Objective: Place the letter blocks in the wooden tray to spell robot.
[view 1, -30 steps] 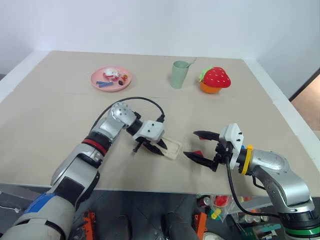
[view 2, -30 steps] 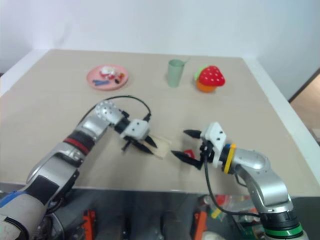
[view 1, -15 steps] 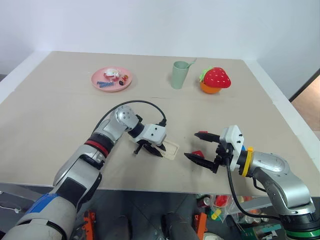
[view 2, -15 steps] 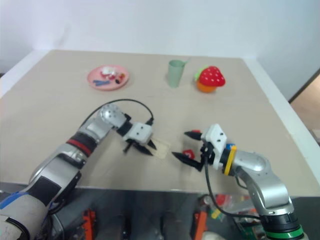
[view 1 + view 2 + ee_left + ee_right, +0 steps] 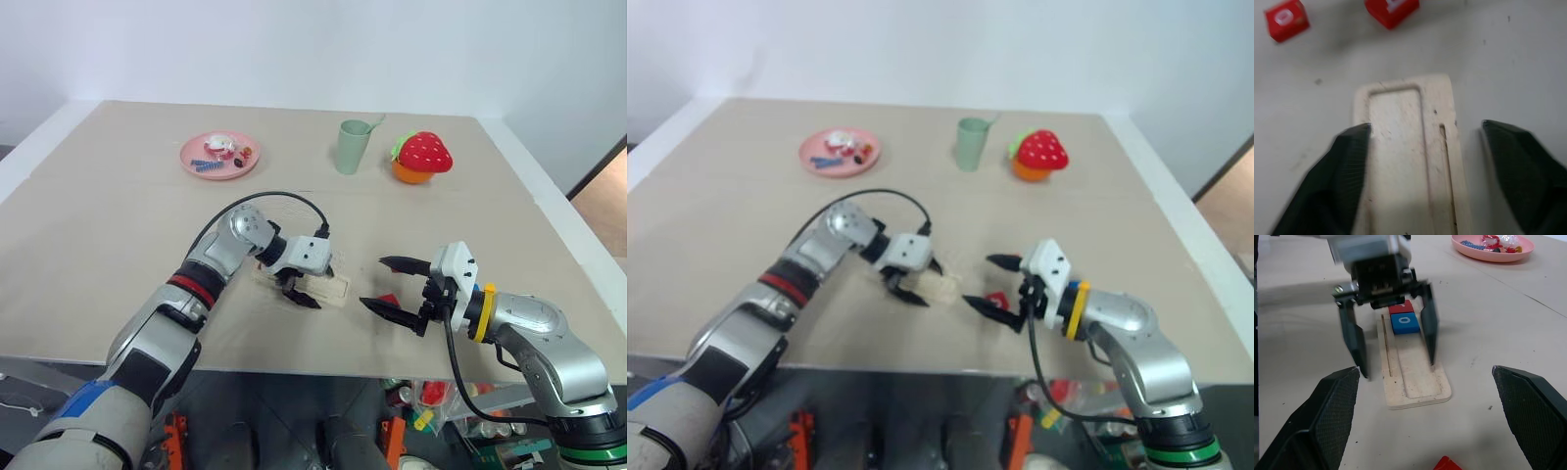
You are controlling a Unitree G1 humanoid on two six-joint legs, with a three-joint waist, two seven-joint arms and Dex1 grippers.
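two tiles seated, three to go; both sets of jaws wide and empty

the wooden tray [image 5: 1413, 367] lies flat on the desk [image 5: 118, 215] near its front edge, between the two arms. in the right wrist view its slot holds a red block [image 5: 1401, 307] at the far end and, touching it, a blue block marked "o" [image 5: 1404, 323]; the rest of the slot is bare. the red block's letter is hidden.

the left gripper [image 5: 1393, 340] stands over the tray with its jaws spread wide, one finger on each side of the wood, tips at or near the desk and holding nothing. the right gripper [image 5: 392, 287] hovers just beside the tray's open end, jaws also wide and empty, with a loose red block [image 5: 389, 300] lying on the desk between its fingers. the left wrist view shows two loose red blocks [image 5: 1287, 18] on the desk beyond the tray's end. their letters cannot be read.

judgement on handling: the blocks look small, rigid and light, with smooth faces; they sit low on the desk, so a pinch across two opposite side edges is the sound hold, and a shallow grip may let one slip or flip. the tray looks light enough to slide if nudged.

well behind stand a pink plate [image 5: 219, 155], a green cup [image 5: 351, 147] and a toy strawberry [image 5: 422, 155].
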